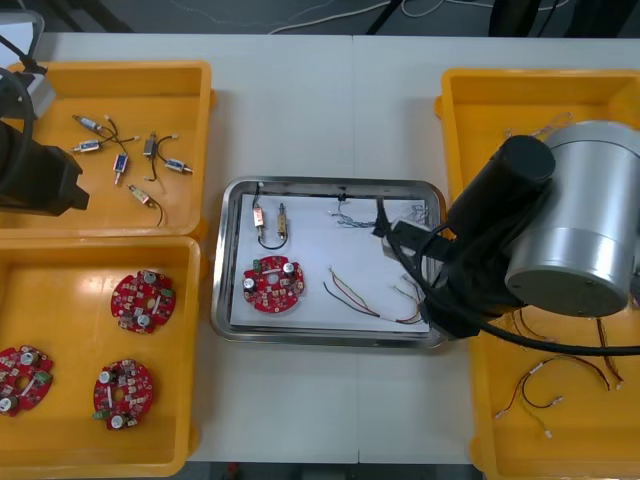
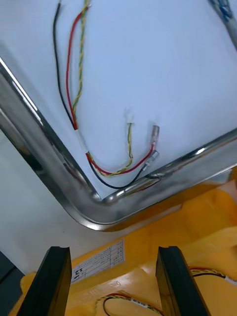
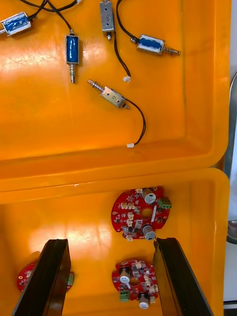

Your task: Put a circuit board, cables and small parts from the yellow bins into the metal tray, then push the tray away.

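Since the tray (image 1: 225, 300) on the tabletop (image 1: 300, 120) holds a board (image 1: 272, 283), cables (image 1: 360, 297) and parts (image 1: 270, 222), pushing seems next: stiff, slippery metal, best pressed at its 6 o'clock rim. The right claw (image 2: 112, 252) hangs apart at its 4 o'clock corner; the left claw (image 3: 111, 244), apart, over the 9 o'clock bins (image 1: 120, 67).

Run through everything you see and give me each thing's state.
metal tray, white inside, loaded.
circuit board, flat in the tray.
red and yellow cable, loose near the tray's corner.
small metal parts, lying in the tray.
right gripper, open, empty, by the tray's corner.
left gripper, open, empty, above a yellow bin of boards.
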You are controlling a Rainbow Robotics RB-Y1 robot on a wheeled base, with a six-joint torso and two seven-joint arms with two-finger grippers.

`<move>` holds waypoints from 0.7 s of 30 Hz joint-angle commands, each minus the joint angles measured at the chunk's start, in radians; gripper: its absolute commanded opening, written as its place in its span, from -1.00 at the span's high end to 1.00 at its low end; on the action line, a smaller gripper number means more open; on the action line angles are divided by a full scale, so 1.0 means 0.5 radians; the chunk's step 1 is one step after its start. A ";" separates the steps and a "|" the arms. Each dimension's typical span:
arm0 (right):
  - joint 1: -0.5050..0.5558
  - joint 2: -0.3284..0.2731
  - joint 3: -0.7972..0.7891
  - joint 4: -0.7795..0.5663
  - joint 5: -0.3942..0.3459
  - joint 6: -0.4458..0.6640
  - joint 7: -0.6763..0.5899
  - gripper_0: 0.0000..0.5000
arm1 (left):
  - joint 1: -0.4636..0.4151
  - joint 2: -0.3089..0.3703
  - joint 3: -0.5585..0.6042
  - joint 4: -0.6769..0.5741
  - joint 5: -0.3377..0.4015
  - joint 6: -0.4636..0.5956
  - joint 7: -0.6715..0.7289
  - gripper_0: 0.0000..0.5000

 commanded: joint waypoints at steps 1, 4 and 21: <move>-0.190 0.118 0.208 0.003 0.079 -0.016 0.096 -1.00 | 0.063 0.092 0.064 -0.101 -0.058 0.013 -0.213 -1.00; -0.242 0.188 0.303 0.037 0.125 -0.016 0.111 -1.00 | 0.063 0.092 0.064 -0.104 -0.065 0.013 -0.213 -1.00; -0.423 0.501 0.775 0.319 0.322 -0.301 0.136 -1.00 | 0.103 0.092 0.064 -0.104 -0.058 0.013 -0.226 -1.00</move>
